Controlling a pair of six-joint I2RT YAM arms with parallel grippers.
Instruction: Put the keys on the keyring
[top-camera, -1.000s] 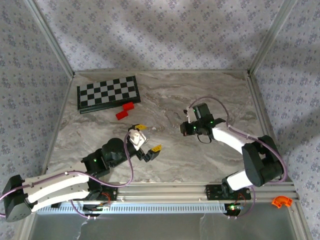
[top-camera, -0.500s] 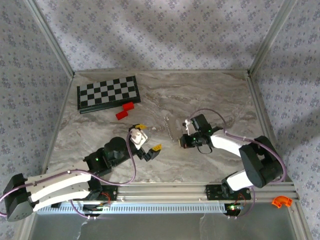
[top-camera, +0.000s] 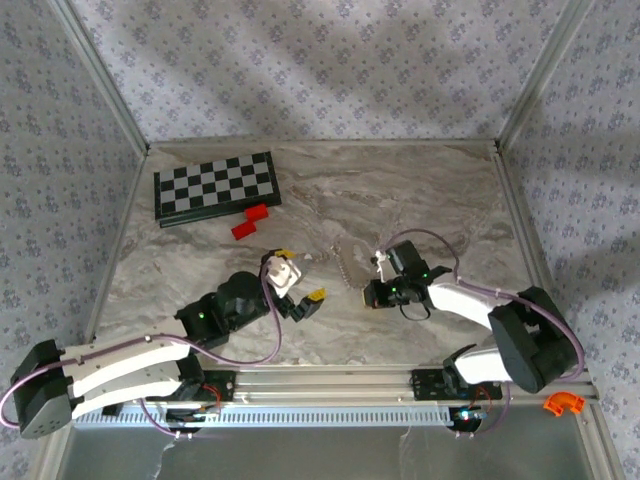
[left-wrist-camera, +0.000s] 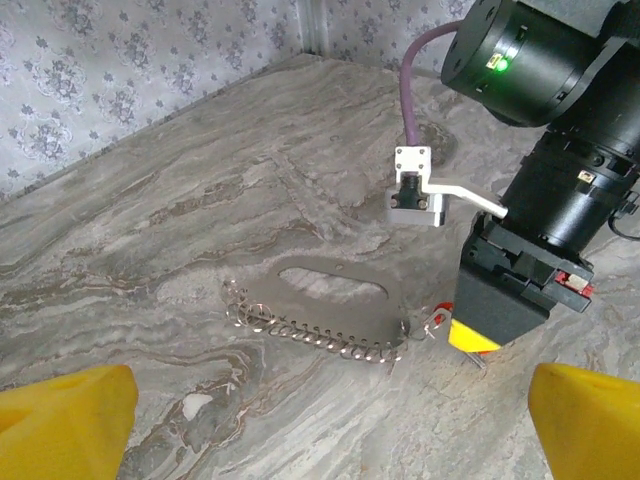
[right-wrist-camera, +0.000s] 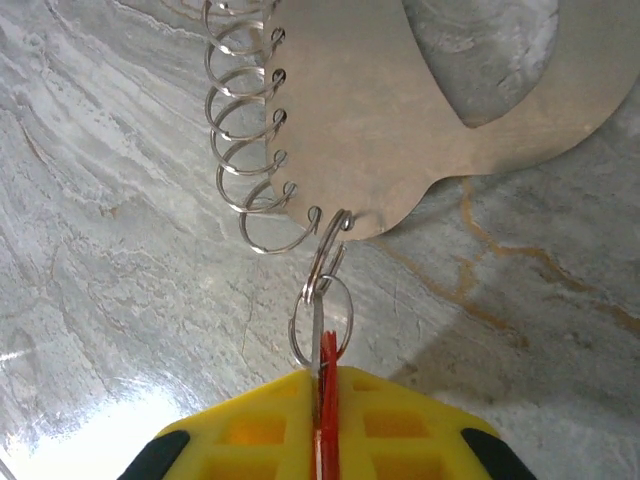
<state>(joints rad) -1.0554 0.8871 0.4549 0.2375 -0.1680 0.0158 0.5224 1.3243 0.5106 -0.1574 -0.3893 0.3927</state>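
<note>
We see the right pincer (right-wrist-camera: 322, 405) closed on a tiny bright red key (right-wrist-camera: 327, 388), whose small wire ring (right-wrist-camera: 318, 300) touches the edge of the thin silvery-grey metal oval keyring (right-wrist-camera: 380, 110) lying just ahead of its tips. The left pincer (left-wrist-camera: 325, 420) gapes wide, the keyring just beyond it.

Chessboard (top-camera: 216, 187) with two red blocks (top-camera: 259, 212) just beside it

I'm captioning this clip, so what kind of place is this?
Probably a staged robot test cell, not a lived-in room: a left arm and right arm bolted to an aluminium rail, at a marble-look tabletop boxed in by floral-patterned panels.
</note>
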